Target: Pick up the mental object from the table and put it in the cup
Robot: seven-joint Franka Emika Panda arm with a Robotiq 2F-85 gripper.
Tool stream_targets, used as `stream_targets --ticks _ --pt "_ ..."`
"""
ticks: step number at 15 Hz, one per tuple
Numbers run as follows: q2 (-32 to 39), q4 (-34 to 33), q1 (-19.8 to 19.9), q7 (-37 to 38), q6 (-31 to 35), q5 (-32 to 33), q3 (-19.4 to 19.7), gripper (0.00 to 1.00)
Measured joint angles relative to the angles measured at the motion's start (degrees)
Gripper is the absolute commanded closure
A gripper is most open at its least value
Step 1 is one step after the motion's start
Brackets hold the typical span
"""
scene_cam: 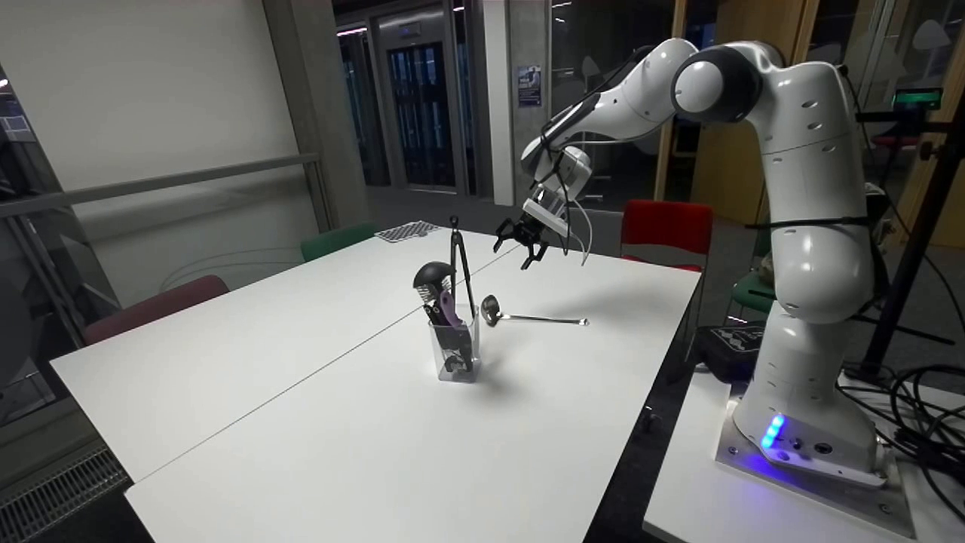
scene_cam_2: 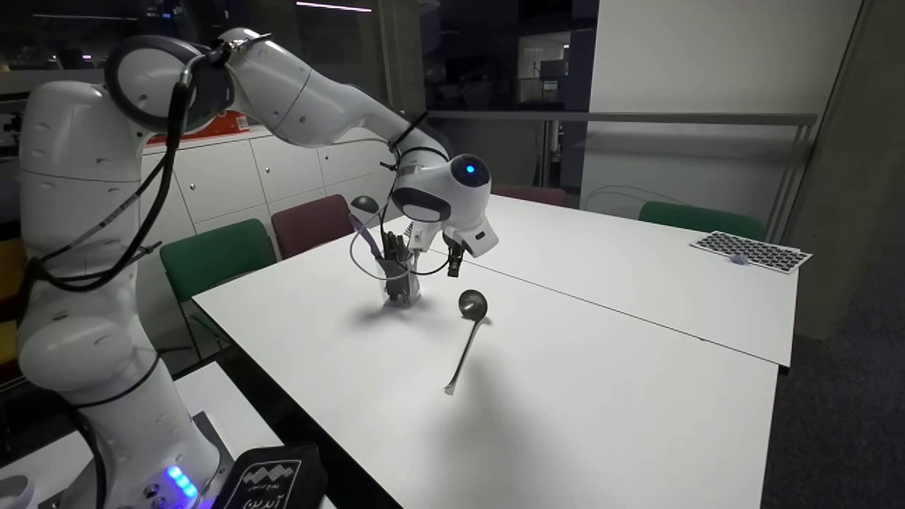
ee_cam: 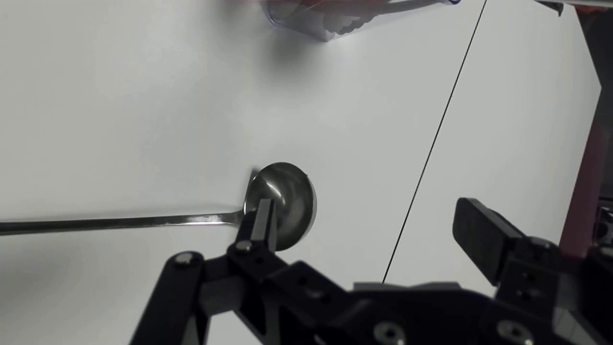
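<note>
A grey metal ladle point(scene_cam: 539, 319) lies flat on the white table, bowl toward the cup side in an exterior view. It also shows in an exterior view point(scene_cam_2: 465, 355) and in the wrist view point(ee_cam: 143, 222). The cup point(scene_cam: 474, 351) is a clear, upright container beside the ladle, holding several dark utensils; it also shows in an exterior view point(scene_cam_2: 401, 300) and at the top edge of the wrist view point(ee_cam: 306, 28). My gripper point(scene_cam: 513, 256) is open and empty above the table. In the wrist view point(ee_cam: 366, 205) its left finger overlaps the ladle's bowl without clear contact.
A black ladle point(scene_cam: 433, 275), tongs point(scene_cam: 464, 268) and a purple handle point(scene_cam: 448, 309) stick up from the cup. A checkered board point(scene_cam_2: 753, 252) lies at a corner of the table point(scene_cam_2: 622, 396). Chairs stand round the table, including a red one point(scene_cam: 667, 230).
</note>
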State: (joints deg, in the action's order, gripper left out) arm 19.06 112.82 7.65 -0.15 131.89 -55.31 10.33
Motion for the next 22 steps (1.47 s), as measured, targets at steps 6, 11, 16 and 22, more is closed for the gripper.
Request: stream_targets --ticks 6,11,16,22 --pt "7.63 -8.31 3.11 1.96 -8.11 -0.1 -0.41 0.0" --pt "16.62 -19.47 4.77 9.17 -12.69 0.54 -0.46 0.0" --pt "24.59 -31.06 5.32 20.55 -18.78 4.8 -0.33 0.0" --pt "33.88 -44.15 5.16 37.94 -25.94 16.82 -0.23 0.0"
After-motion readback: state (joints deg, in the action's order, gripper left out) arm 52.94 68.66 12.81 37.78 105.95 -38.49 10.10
